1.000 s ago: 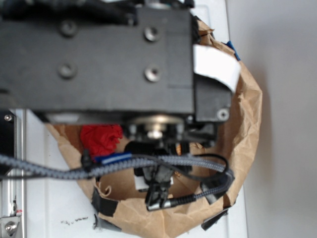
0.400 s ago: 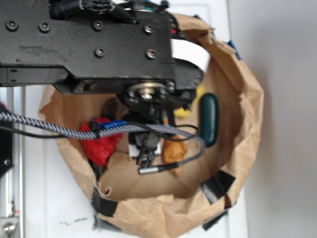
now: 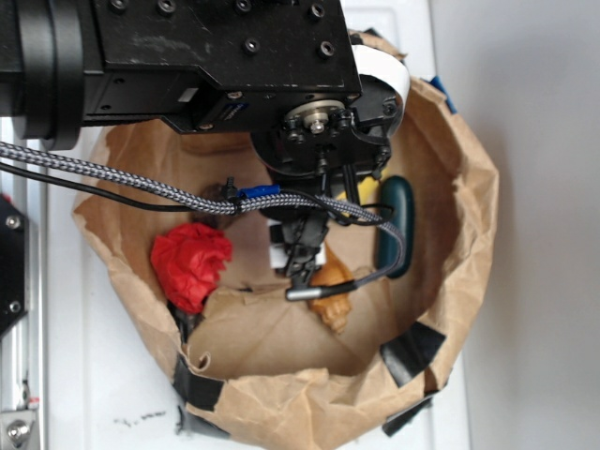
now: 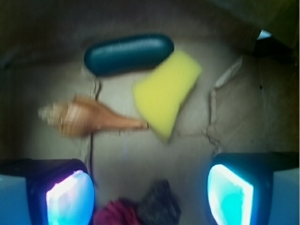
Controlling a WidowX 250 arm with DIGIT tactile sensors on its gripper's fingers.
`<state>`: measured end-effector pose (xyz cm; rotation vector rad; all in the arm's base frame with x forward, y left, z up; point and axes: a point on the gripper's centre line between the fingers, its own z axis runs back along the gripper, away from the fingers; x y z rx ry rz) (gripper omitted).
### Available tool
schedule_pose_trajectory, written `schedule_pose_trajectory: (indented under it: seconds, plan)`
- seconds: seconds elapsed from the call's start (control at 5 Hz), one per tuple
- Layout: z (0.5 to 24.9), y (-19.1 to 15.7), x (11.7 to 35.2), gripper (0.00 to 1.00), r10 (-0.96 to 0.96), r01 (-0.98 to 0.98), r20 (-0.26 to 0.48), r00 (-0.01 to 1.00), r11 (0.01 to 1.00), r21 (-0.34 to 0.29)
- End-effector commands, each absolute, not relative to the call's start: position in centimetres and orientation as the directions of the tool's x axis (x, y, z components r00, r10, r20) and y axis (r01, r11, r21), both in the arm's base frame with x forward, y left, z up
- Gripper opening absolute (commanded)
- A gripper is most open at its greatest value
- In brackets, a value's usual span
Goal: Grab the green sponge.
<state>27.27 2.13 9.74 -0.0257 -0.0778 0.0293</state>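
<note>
The green sponge is a yellow foam wedge lying flat on the brown paper floor, ahead of my jaws and slightly right of centre in the wrist view. My gripper is open, its two lit pads wide apart, with nothing between them. It hovers above the floor, short of the sponge. In the exterior view the gripper hangs inside the paper bag, and the arm covers nearly all of the sponge.
A glossy dark green capsule lies just beyond the sponge. An orange seashell touches the sponge's left side. A red crumpled cloth and a dark lump sit nearby. Crumpled bag walls ring everything.
The arm has moved toward the top of the exterior view, uncovering the red cloth, the shell and the capsule. The gripper has shifted with it, deeper into the bag.
</note>
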Motion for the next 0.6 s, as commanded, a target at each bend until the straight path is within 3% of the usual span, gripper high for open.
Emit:
schedule_pose_trajectory:
  seconds: [0.0,0.4]
  plan:
    - [10.13,0.61,30.03,1.0,0.023,-0.022,0.122,0.992,1.0,-0.011]
    - [10.76,0.59,30.76,1.0,0.219,-0.213,0.067,0.973,0.972,-0.096]
